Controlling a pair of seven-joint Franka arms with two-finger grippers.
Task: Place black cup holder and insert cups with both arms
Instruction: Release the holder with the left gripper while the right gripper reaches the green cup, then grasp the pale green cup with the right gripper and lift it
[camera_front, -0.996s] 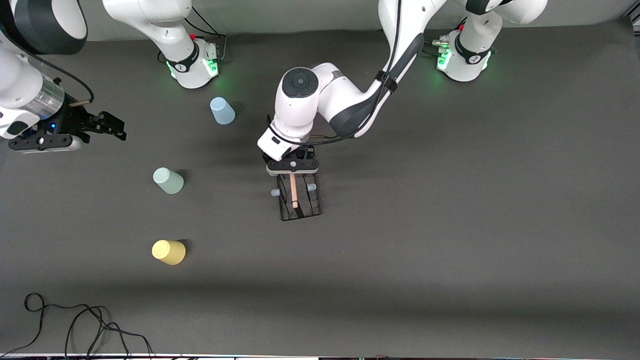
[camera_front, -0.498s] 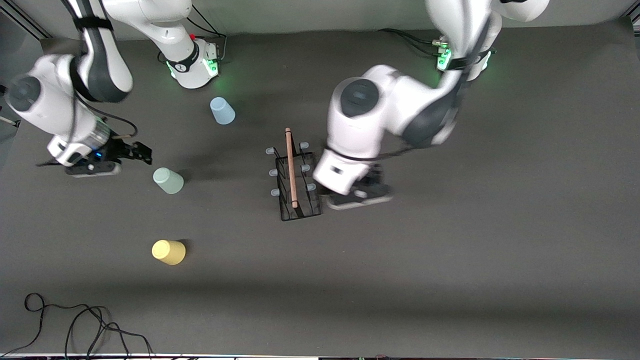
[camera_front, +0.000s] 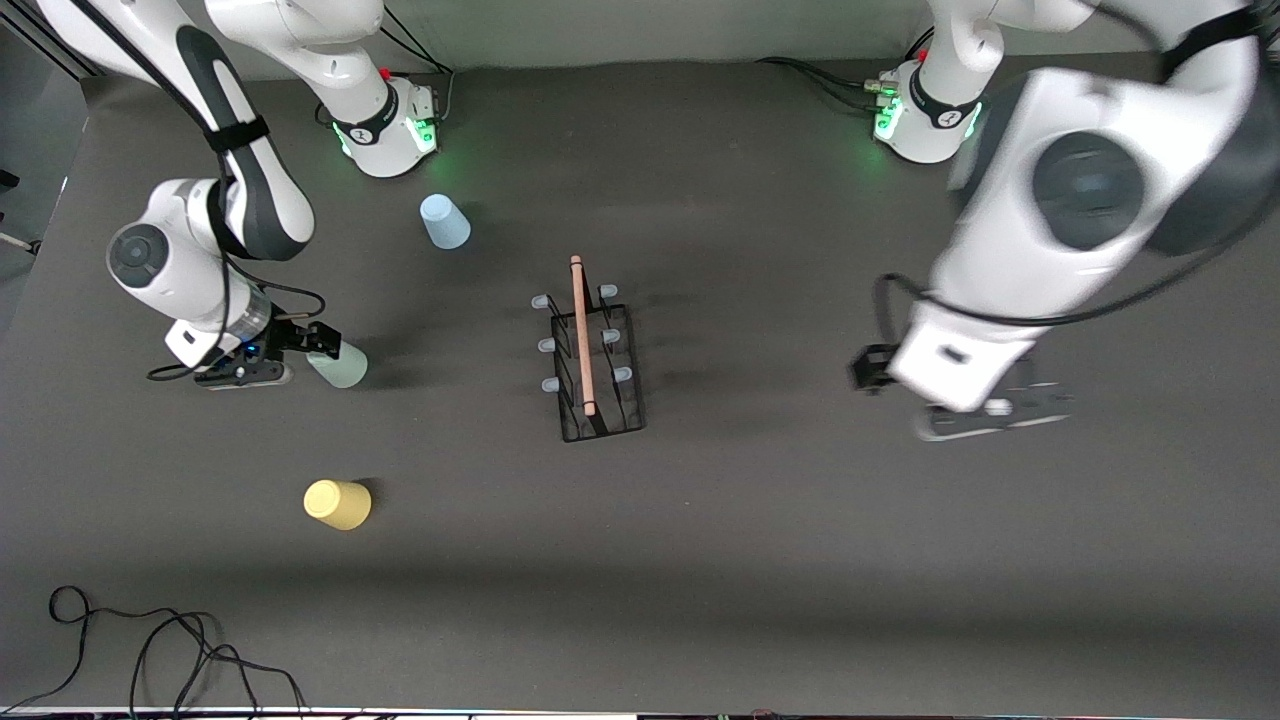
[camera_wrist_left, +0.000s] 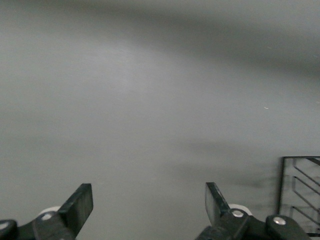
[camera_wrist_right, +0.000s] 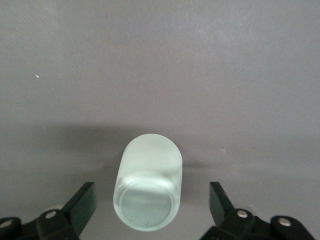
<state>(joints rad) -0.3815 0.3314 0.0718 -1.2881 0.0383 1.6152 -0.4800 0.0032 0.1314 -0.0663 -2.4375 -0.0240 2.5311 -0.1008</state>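
A black wire cup holder (camera_front: 592, 352) with a rectangular base, a light wooden rod handle and pale-tipped pegs stands upright on the dark grey table (camera_front: 760, 560) at mid-table, free of both grippers; one corner of its wire base shows in the left wrist view (camera_wrist_left: 300, 192).

The left gripper (camera_front: 985, 415) hangs over bare tabletop toward the left arm's end of the table, well apart from the holder, its jaws spread wide and empty, fingers (camera_wrist_left: 80, 206) framing only grey surface.

The right gripper (camera_front: 300, 352) sits low toward the right arm's end of the table, at the small pale green plastic cup (camera_front: 338, 364). The right wrist view shows that cup (camera_wrist_right: 147, 197) between the wide-spread fingers (camera_wrist_right: 82, 204) with a gap at each side.

The small light blue plastic cup (camera_front: 444, 221) stands farther from the front camera, near the right arm's base. The small yellow plastic cup (camera_front: 337, 504) lies nearer the camera than the green one. A loose black cable (camera_front: 150, 650) curls at the table's near edge.
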